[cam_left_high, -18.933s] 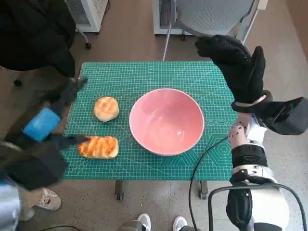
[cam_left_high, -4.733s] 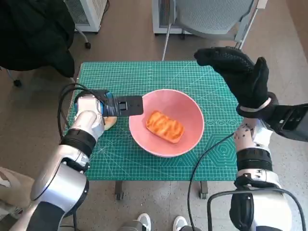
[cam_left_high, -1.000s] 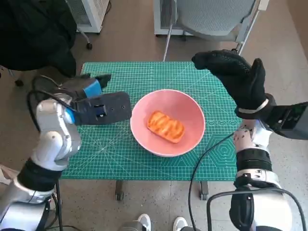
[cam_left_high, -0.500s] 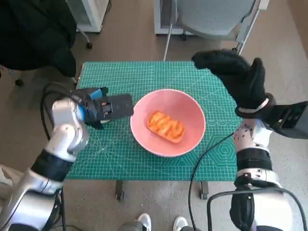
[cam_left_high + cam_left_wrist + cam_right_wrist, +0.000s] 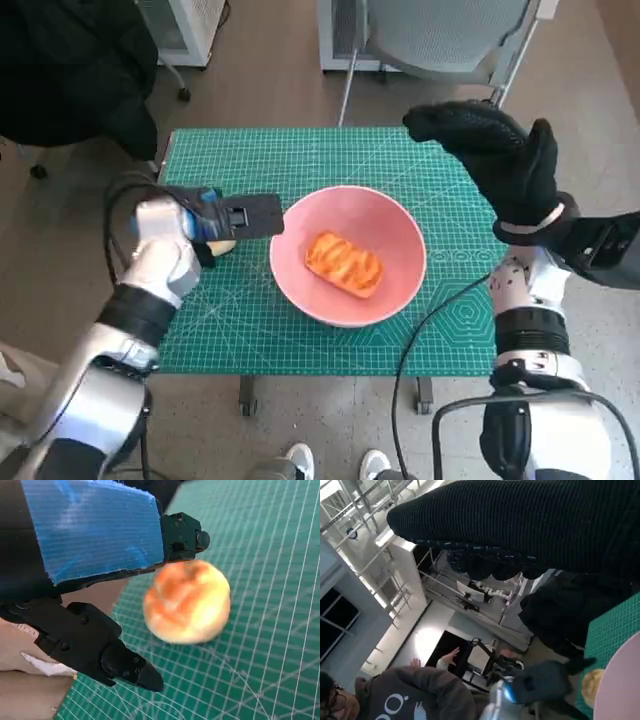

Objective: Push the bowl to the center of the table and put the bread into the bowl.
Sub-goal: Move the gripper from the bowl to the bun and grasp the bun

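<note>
- small table covered edge to edge by a green cutting mat with a white grid (image 5: 300, 160); brown floor all round it.
- beyond the far edge: a grey office chair (image 5: 440, 35) and the base of a white cabinet (image 5: 180, 25); a black garment (image 5: 70, 70) off the far left corner.
- round pink bowl (image 5: 400, 290) sits near the middle of the table, a little toward the right edge.
- oblong orange-glazed bread with pale stripes (image 5: 344, 264) lies inside the bowl, on its bottom.
- round golden bread roll (image 5: 187, 602) lies on the mat by the left edge, just left of the bowl; in the head view only a pale sliver (image 5: 221, 247) shows beneath the left hand.
- left hand (image 5: 215, 222), black with blue tape, hangs over the roll; in the left wrist view its fingers (image 5: 122, 662) stand apart on both sides of the roll, holding nothing. whether they touch the roll: cannot tell.
- right hand (image 5: 495, 155), in a black knitted glove, is raised over the far right corner, fingers spread, empty.
- right wrist view: glove (image 5: 530, 525) fills the upper part; a person in a grey hooded top (image 5: 395, 695) is cut off by the picture's edge; room behind is blurred.
- toes of white shoes (image 5: 335, 462) show at the near edge, cut off.
</note>
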Controlling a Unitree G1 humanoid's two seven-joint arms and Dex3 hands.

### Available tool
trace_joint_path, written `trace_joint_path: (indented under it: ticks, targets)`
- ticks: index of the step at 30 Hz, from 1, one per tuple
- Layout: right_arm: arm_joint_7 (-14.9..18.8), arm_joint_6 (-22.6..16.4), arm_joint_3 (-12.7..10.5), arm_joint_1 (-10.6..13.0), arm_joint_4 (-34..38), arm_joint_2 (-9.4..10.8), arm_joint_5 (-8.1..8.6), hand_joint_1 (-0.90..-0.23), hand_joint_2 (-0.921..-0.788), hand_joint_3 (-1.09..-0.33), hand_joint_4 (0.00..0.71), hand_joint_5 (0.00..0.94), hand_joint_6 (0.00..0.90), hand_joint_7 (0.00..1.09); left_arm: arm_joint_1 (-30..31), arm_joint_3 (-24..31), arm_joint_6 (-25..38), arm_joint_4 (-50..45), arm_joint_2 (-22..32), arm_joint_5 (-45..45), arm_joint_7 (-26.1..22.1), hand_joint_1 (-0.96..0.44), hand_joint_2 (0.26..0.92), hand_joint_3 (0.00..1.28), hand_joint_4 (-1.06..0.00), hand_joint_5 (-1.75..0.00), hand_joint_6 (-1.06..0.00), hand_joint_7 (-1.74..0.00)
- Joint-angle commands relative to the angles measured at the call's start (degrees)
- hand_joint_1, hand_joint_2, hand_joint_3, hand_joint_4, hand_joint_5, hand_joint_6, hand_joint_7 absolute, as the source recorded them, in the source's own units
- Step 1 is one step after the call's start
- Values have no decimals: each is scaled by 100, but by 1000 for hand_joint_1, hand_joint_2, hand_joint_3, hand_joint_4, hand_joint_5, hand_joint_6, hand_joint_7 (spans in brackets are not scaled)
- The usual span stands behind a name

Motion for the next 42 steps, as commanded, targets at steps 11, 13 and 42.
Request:
trace_joint_path:
  ticks: [11, 13, 42]
  targets:
    - [-17, 29, 15, 166, -86, -48, -34, -696, -921, -808, 191, 0, 261, 2, -147, 188, -467, 699, -190, -530, 1208, -175, 730, 26, 1, 1, -112, -22]
    - [-32, 25, 24, 174, -110, -43, -42, -695, -921, -809, 191, 0, 260, 2, -116, 225, -553, 781, -211, -606, 1400, -81, 776, 50, -77, -37, -134, -30]
    - [-16, 121, 75, 115, -19, 5, -35, -697, -921, -806, 190, 1, 261, 2, 4, 4, -604, 452, 69, -629, 2025, 6, 920, 244, -459, -1484, -480, -1245]
